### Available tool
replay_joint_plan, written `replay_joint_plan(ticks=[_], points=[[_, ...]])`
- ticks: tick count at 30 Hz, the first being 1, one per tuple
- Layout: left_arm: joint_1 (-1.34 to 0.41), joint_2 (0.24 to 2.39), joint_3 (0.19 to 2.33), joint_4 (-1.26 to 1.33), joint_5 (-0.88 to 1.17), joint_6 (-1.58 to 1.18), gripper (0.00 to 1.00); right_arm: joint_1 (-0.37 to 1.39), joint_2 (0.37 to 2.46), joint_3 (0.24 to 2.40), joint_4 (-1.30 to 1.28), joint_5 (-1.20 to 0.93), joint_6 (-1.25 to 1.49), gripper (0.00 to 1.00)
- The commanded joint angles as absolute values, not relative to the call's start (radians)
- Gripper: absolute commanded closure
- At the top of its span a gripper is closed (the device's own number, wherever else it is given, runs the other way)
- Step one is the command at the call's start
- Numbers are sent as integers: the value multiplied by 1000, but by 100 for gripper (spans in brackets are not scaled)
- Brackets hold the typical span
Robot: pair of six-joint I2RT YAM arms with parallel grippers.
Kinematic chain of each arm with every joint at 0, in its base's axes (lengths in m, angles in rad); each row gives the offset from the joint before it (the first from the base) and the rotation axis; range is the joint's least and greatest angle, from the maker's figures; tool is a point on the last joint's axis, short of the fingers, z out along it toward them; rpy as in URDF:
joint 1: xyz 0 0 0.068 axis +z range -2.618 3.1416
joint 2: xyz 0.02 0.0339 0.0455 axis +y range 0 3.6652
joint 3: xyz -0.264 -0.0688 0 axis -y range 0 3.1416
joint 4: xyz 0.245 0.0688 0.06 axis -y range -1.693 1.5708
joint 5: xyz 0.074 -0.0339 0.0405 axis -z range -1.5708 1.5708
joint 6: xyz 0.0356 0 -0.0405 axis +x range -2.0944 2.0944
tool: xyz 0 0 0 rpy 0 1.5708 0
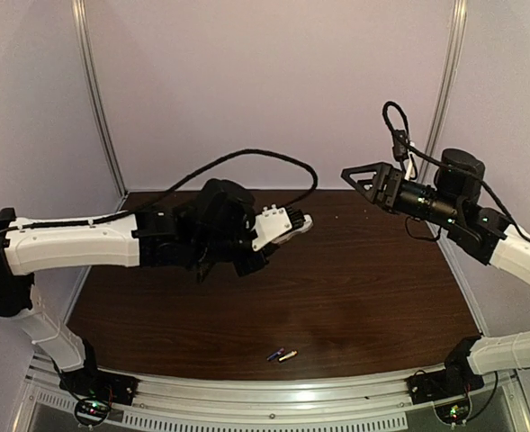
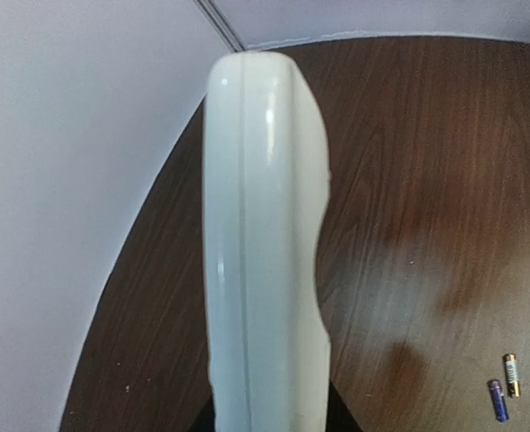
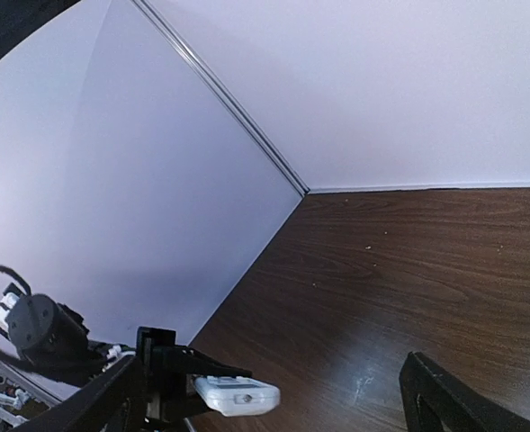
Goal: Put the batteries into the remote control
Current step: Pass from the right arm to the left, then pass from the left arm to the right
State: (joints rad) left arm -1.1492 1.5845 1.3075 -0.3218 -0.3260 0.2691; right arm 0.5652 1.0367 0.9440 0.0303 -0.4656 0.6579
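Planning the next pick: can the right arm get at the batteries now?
Probably yes: the batteries lie in the open near the front edge of the table, the right fingers are open and empty, and the remote is held well behind them.

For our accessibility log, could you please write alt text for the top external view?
The left gripper holds a white remote control above a wooden table. Two batteries lie side by side near its front edge; the open right gripper hangs empty.

The left arm stretches level above the bench (image 1: 381,297), its tool (image 1: 263,238) clamped on the remote control (image 1: 282,224), held aloft. The right arm is raised at far right, its empty tool (image 1: 358,180) pointing leftward with fingers spread apart.
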Motion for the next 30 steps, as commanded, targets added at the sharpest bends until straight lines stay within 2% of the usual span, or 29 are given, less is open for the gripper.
replay_joint_plan(ticks=[1,7,15,22,30], points=[[-1067,1476,1336,-338,100,96,100,561,1009,942,-4,-474,507,0],[-983,1435,1337,-328,445,12,100,561,1003,914,84,-593,483,0],[-911,1424,1304,-209,788,-126,100,583,1036,902,207,-785,476,0],[-896,1454,1327,-176,886,-180,100,651,1073,937,234,-863,462,1],[-896,1500,1337,-150,907,-206,100,754,1141,998,237,-848,458,8]])
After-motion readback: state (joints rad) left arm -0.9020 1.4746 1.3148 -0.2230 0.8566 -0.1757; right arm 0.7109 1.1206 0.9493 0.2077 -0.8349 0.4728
